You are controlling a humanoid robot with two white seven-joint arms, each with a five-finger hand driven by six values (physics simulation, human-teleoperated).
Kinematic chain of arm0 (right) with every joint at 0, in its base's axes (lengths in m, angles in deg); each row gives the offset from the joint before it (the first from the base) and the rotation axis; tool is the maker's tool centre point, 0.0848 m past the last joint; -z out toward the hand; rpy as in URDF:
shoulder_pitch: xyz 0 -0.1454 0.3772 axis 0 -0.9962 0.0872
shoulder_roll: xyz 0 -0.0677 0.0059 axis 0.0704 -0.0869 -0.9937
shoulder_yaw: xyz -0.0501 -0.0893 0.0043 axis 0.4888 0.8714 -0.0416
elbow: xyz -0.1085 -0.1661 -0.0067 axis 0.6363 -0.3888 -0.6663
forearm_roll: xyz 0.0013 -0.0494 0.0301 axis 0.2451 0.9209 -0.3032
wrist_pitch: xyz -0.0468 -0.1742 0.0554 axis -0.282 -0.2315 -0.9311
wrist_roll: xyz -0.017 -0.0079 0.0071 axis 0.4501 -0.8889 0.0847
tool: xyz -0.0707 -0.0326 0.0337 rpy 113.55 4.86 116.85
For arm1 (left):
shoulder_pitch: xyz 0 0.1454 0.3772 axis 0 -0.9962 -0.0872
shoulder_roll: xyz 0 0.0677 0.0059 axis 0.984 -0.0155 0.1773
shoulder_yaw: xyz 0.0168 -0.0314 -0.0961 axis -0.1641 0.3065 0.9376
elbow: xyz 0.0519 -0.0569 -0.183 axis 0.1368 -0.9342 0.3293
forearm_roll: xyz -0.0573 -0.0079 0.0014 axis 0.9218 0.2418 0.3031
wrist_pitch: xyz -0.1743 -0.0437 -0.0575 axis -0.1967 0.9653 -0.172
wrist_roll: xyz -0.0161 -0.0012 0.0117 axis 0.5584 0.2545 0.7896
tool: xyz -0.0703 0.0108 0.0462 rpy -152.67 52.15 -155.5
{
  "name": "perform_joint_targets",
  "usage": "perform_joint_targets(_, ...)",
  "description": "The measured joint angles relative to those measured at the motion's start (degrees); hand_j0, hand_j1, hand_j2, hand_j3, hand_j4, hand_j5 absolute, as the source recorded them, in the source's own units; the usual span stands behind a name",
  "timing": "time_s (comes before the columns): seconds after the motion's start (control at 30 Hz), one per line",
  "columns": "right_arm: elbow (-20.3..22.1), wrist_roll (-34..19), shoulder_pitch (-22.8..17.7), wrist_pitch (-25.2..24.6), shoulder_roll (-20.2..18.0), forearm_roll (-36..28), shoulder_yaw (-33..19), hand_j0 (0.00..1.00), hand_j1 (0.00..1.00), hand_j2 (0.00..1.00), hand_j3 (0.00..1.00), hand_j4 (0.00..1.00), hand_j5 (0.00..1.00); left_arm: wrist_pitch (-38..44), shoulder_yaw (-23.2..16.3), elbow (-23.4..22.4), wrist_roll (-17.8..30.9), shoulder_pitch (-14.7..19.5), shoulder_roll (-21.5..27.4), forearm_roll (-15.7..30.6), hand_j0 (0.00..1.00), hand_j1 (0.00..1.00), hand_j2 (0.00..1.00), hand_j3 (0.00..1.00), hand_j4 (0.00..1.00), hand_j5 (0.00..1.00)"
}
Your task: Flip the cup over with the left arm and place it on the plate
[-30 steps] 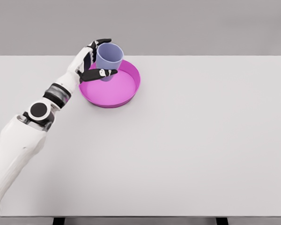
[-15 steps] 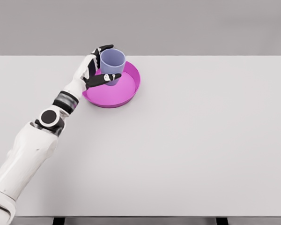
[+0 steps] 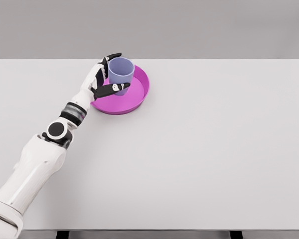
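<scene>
Near the desk's [image 3: 199,159] far-left edge, you've got the left hand [image 3: 103,79] clamped on the cup [image 3: 121,72], upright w/ mouth up, over the plate [image 3: 132,102], so if fingers snag on release, it'll likely tip or ride the rim.
</scene>
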Motion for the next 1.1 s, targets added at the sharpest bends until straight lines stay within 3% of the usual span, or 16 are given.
perform_joint_targets(0.5,0.0,0.0,0.0,0.0,0.0,0.0,0.0,1.0,1.0,1.0,1.0,1.0,1.0,0.2,2.2,-0.4,0.0,-0.7,-1.3,0.4,0.85,0.85,0.85,0.85,0.85,0.85)
perform_joint_targets(0.63,0.0,0.0,0.0,0.0,0.0,0.0,0.0,1.0,1.0,1.0,1.0,1.0,1.0,0.2,2.3,-0.5,0.0,-0.8,-1.4,0.4,1.0,1.0,1.0,1.0,1.0,1.0)
perform_joint_targets(1.1,0.0,0.0,0.0,0.0,0.0,0.0,0.0,1.0,1.0,1.0,1.0,1.0,1.0,0.1,2.4,0.0,0.0,-0.8,-0.9,0.1,1.0,1.0,1.0,1.0,1.0,1.0)
